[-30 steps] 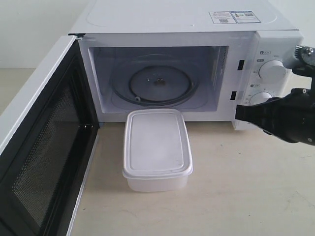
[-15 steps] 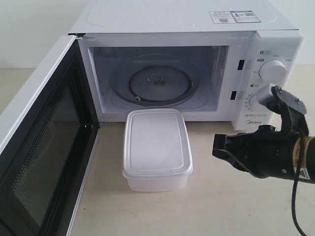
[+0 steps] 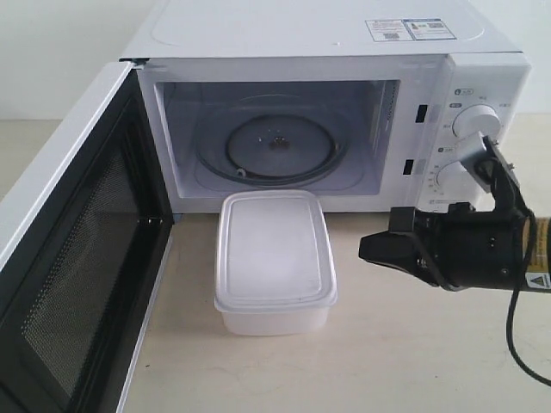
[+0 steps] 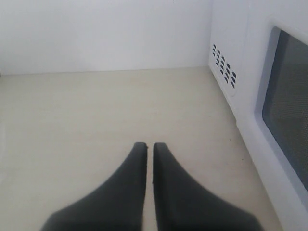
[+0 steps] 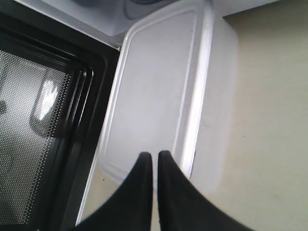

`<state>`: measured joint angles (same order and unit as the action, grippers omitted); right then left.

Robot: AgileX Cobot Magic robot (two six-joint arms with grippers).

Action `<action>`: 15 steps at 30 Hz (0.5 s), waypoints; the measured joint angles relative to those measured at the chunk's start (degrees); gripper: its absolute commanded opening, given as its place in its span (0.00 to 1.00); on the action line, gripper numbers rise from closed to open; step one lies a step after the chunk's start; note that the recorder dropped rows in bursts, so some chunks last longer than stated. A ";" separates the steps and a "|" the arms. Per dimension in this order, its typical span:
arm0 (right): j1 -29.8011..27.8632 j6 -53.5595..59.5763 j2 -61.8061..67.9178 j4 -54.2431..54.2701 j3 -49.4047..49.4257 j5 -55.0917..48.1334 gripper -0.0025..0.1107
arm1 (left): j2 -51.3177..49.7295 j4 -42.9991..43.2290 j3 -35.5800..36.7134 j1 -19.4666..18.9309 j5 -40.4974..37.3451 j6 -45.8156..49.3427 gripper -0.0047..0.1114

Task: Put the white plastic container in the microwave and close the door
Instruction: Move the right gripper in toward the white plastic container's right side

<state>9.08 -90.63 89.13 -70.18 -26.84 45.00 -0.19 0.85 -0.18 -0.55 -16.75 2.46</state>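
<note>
The white plastic container stands lidded on the table just in front of the open microwave, whose glass turntable is bare. Its door hangs wide open at the left, black inner face and mesh window showing. My right gripper is shut and empty, to the right of the container and a short gap from it, pointing at its side. The right wrist view shows the container beyond the shut right gripper, with the door beside it. My left gripper is shut and empty over bare table.
The microwave's two knobs sit just behind my right arm. In the left wrist view the door's outer face and the microwave's vented side stand beside the left gripper. Light wooden tabletop lies in front of the container.
My right arm has swung in from the right edge and lowered, its shut gripper now closer to the container's right side. The container, door and microwave have not moved.
</note>
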 measured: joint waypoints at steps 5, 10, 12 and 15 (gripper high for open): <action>0.00 0.12 5.63 -0.57 -3.63 4.40 0.23 | 0.00 0.00 0.00 0.00 0.00 0.00 0.08; 0.00 0.50 11.70 -0.70 -6.52 7.01 0.36 | 0.00 0.00 0.00 0.00 0.00 0.00 0.08; 0.00 0.88 13.93 -0.82 -7.41 7.12 0.36 | 0.00 0.00 0.00 0.00 0.00 0.00 0.08; 0.00 1.73 16.37 -0.84 -8.78 7.66 0.36 | 0.00 0.00 0.00 0.00 0.00 0.00 0.08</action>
<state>9.08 -88.90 105.50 -71.02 -35.62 52.66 -0.19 0.85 -0.18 -0.55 -16.75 2.46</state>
